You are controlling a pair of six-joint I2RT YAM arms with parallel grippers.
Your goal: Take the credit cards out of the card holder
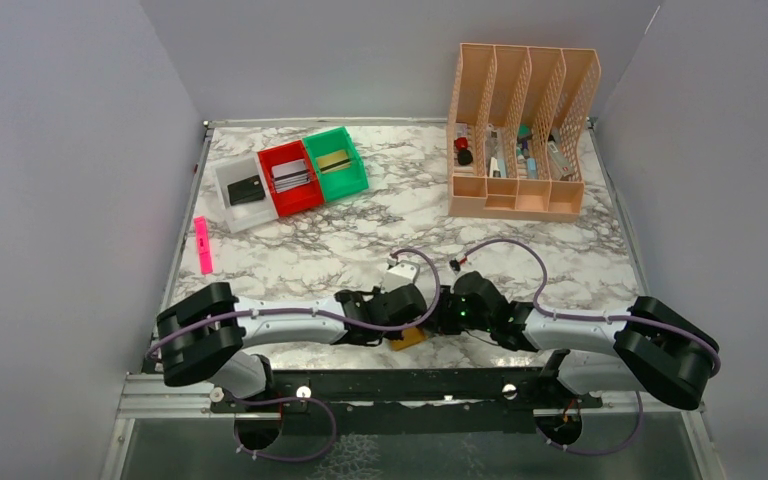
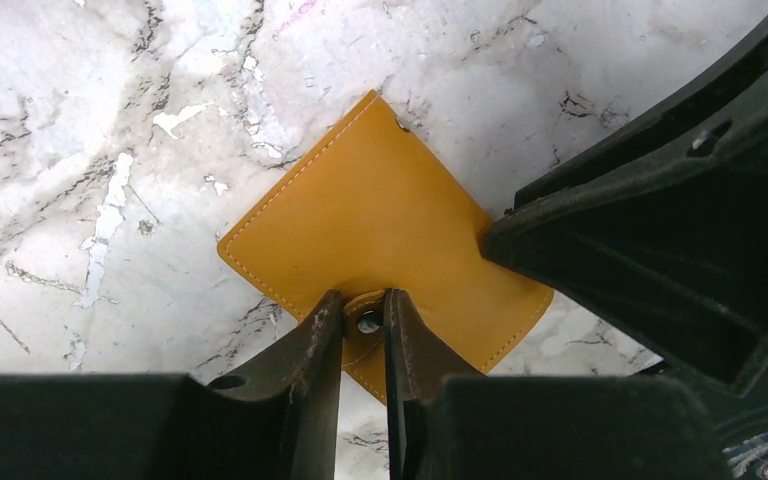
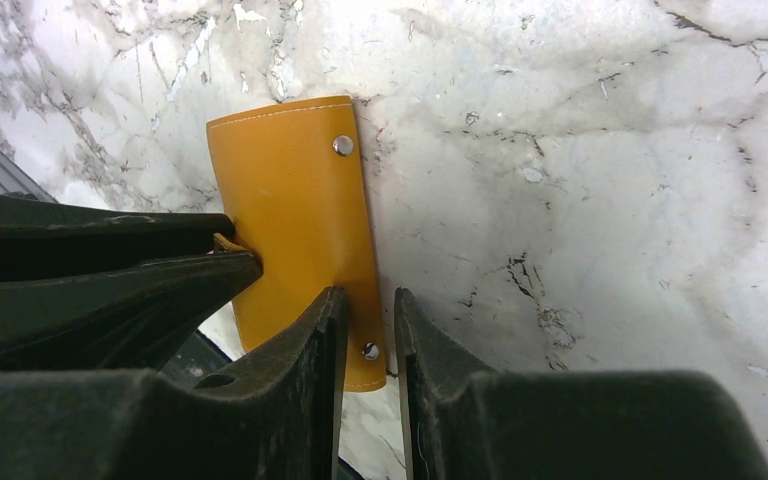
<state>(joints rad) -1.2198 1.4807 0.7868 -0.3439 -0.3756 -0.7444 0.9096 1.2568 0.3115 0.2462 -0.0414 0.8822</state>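
Left gripper point(image 2: 362, 305) pinches down on the small snap tab point(image 2: 365, 322) of a flat, mustard-yellow, stitched-leather card holder point(image 2: 380, 230). The holder lies closed on the white marble-patterned table point(image 2: 110, 120), just ahead of the arm bases. The right gripper point(image 3: 368, 305) straddles its riveted edge with jaws slightly apart, and whether it grips cannot be told. Light, thin and pliable, the holder would likely slide or lift whole unless pinned, so the tab looks the best purchase. No cards show.
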